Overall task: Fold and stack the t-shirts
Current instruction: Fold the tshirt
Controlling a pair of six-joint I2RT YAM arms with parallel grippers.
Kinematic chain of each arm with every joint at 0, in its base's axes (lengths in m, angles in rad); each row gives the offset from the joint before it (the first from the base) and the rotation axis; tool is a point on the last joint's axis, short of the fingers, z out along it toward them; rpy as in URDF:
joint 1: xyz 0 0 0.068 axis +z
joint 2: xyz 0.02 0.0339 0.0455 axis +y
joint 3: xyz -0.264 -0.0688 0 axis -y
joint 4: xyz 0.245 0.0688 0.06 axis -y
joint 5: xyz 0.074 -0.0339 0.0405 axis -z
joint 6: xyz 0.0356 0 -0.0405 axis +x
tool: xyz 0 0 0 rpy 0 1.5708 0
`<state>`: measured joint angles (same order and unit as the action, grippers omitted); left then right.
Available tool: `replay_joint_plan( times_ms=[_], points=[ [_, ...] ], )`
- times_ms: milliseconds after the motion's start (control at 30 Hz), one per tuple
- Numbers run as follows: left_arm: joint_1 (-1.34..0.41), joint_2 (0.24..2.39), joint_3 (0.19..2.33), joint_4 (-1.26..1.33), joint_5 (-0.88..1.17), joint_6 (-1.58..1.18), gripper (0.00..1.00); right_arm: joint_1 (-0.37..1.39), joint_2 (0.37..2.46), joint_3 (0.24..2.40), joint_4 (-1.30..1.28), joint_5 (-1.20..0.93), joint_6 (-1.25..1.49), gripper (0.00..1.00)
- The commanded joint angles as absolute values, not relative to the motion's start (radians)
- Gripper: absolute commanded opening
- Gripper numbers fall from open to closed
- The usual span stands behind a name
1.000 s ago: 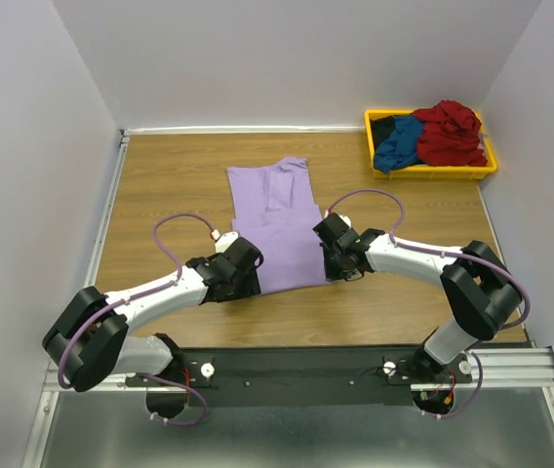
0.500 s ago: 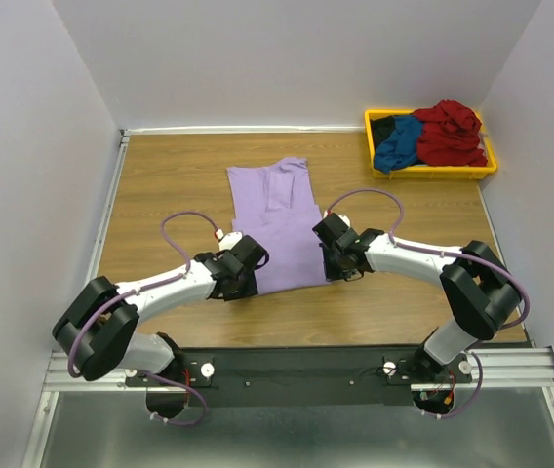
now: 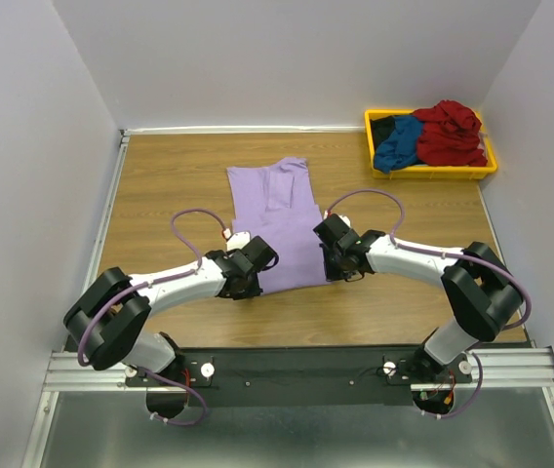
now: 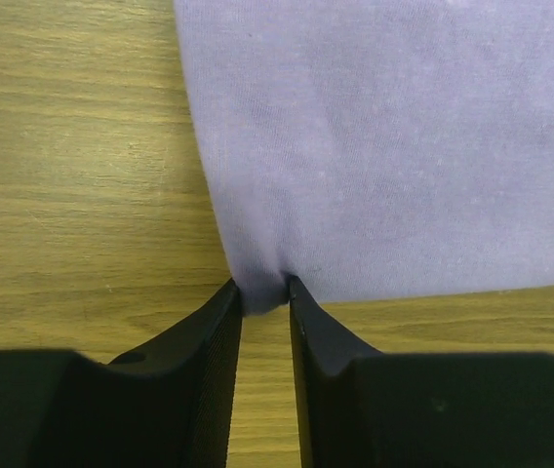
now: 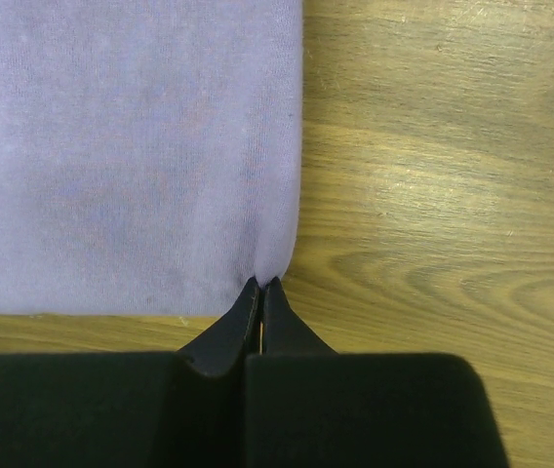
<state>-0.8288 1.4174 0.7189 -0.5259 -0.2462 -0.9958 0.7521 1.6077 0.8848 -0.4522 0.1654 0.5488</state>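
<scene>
Pale walls (image 3: 287, 58) close in the wooden table (image 3: 179, 175) on three sides. From the top view you see the lavender t-shirt (image 3: 275, 219) flat at the middle of the frame, its hem toward the arm bases. The left gripper (image 3: 254, 273) sits at the hem's lower left corner and the right gripper (image 3: 340, 263) at the lower right. This view does not show how the jaws stand. Only here do you see the yellow bin (image 3: 431, 172) at the upper right, holding a red t-shirt (image 3: 450, 132), a blue t-shirt (image 3: 401, 144) and a black t-shirt (image 3: 382, 127). Bare wood lies left of the shirt and between shirt and bin.

In the left wrist view, the left gripper (image 4: 260, 292) has its jaws narrow, the shirt's corner bunched between the tips and touching both. Bare wood fills the left of the frame.

In the right wrist view, the right gripper (image 5: 260, 288) has its jaws pressed together, nipping the corner's very edge. Open wood runs down the right of the frame.
</scene>
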Motion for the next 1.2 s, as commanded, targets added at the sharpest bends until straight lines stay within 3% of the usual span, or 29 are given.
replay_joint_plan(
  times_ms=[0,67,167,400,800,933,1167],
  points=[
    [-0.848,1.474,0.681,-0.568,-0.242,-1.031,0.24,0.765,1.664,0.81,-0.569,0.175,0.526,0.01],
    [-0.851,1.471,0.678,-0.569,-0.242,-1.034,0.18,0.765,1.66,0.808,-0.571,0.166,0.522,0.01],
    [-0.856,1.465,0.672,-0.575,-0.244,-1.037,0.0,0.767,1.649,0.801,-0.571,0.146,0.515,0.01],
    [-0.922,1.419,0.655,-0.603,-0.212,-1.028,0.0,0.813,1.597,0.789,-0.676,0.057,0.54,0.01],
    [-1.405,1.23,0.627,-0.782,0.03,-1.288,0.0,1.074,1.258,0.672,-0.971,-0.176,0.824,0.01],
    [-1.37,1.128,0.672,-0.782,-0.037,-1.289,0.0,1.066,1.253,0.767,-1.048,-0.04,0.804,0.01],
    [-1.076,1.092,0.778,-0.712,-0.09,-1.06,0.0,0.913,1.348,1.087,-1.111,0.136,0.659,0.01]
  ],
)
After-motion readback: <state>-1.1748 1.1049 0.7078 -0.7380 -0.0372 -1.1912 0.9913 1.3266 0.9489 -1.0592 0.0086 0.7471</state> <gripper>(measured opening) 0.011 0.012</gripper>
